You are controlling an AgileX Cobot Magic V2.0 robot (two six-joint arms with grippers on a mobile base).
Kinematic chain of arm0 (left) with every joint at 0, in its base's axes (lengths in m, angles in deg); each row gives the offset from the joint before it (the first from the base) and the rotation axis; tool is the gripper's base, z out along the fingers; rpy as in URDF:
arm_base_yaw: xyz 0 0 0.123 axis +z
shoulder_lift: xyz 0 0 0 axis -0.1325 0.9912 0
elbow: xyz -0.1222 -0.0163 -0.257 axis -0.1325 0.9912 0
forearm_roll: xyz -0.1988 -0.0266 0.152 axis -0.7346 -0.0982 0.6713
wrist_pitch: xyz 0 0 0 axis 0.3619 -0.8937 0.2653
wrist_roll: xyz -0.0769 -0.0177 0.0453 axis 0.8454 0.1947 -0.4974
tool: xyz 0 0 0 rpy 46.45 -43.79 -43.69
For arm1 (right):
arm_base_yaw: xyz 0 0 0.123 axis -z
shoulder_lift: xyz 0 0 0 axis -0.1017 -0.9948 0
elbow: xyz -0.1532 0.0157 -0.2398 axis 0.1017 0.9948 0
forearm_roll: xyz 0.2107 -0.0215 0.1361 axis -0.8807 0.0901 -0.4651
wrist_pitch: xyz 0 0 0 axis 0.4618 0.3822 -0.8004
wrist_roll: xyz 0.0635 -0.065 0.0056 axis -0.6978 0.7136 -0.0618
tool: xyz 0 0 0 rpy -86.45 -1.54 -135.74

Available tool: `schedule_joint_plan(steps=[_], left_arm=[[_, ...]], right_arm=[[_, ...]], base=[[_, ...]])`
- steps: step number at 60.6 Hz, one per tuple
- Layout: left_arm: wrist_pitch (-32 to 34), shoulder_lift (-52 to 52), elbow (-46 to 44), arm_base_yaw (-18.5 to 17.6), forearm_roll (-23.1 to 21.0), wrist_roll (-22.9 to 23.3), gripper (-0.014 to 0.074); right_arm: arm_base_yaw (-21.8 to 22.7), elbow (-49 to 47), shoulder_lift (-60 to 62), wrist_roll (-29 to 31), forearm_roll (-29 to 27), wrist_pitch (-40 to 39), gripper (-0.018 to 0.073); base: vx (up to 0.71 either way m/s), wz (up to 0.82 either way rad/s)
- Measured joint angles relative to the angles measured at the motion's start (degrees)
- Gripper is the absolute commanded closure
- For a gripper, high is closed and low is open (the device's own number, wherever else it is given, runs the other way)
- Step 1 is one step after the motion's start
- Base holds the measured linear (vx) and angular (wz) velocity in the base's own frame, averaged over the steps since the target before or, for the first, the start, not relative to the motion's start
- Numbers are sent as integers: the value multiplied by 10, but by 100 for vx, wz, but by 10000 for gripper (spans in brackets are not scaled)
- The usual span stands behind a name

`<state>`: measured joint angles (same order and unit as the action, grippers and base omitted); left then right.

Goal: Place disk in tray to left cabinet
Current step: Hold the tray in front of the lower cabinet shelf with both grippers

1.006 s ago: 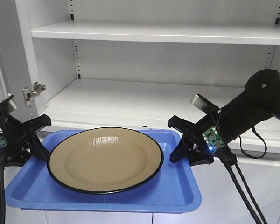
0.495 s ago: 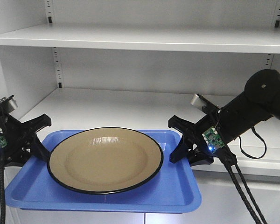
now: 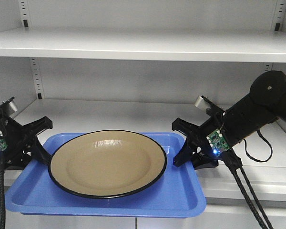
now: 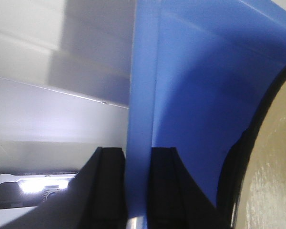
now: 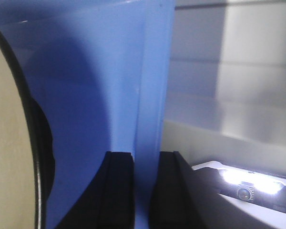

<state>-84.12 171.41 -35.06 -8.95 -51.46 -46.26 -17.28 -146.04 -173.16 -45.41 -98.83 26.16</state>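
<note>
Even, bright light fills the front view; soft glare sheens the plate (image 3: 107, 164), while both wrist views blur.

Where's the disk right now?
In the front view, the disk lies in the tray, between the left hand and the right hand, before the cabinet's lower shelf.

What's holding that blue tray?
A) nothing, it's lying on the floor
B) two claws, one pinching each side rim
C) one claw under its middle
B: the left gripper and right gripper each clamp a side rim of the tray.
</note>
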Motion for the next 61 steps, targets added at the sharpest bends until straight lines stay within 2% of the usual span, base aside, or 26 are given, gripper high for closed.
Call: schedule_joint_plan(steps=[61], left_arm=[[0, 0, 0, 0, 0, 0, 596]], right_arm=[[0, 0, 0, 0, 0, 0, 560]], base=[[9, -11]])
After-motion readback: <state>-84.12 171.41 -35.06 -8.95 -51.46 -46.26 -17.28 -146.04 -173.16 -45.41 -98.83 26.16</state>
